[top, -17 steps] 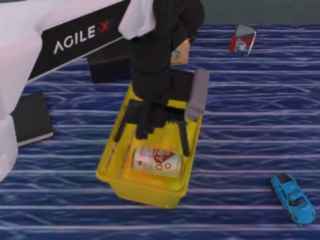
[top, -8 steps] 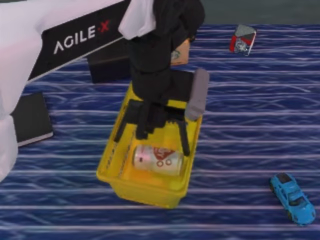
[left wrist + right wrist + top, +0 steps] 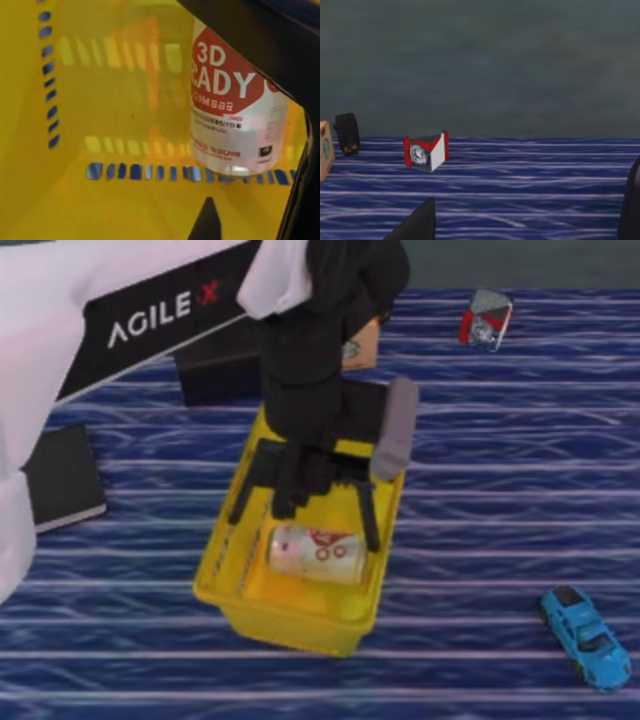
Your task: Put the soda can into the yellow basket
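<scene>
The small white cylindrical soda can (image 3: pixel 316 553) with its red round logo lies on its side on the floor of the large bright yellow slotted plastic basket (image 3: pixel 222 580), near the middle of the basket's floor, so by the look of it the job's main step is done. The left claw (image 3: pixel 300 510) hangs directly above the can with its two black fingers spread wide, one toward 9 o'clock and one toward 3 o'clock of the can, gripping nothing; that stance suits a claw that has let its load drop in from above, and the left wrist view shows the can resting free against the yellow floor with slotted walls all round. The basket's grey-gripped black handle (image 3: pixel 394 428) is folded out over the rim at about 1 o'clock, which leaves the mouth open for the arm. The right claw is off the top view; its wrist camera looks along the blue striped surface (image 3: pixel 500 490) (whether those fingers are open I cannot tell). By count: one can, one basket, one red-and-grey carton (image 3: pixel 485 318) at 1 o'clock, one blue toy car (image 3: pixel 586 636) at 4 o'clock, one dark book (image 3: pixel 62 478) at 9 o'clock, one orange cardboard box (image 3: pixel 362 344) behind the arm.
</scene>
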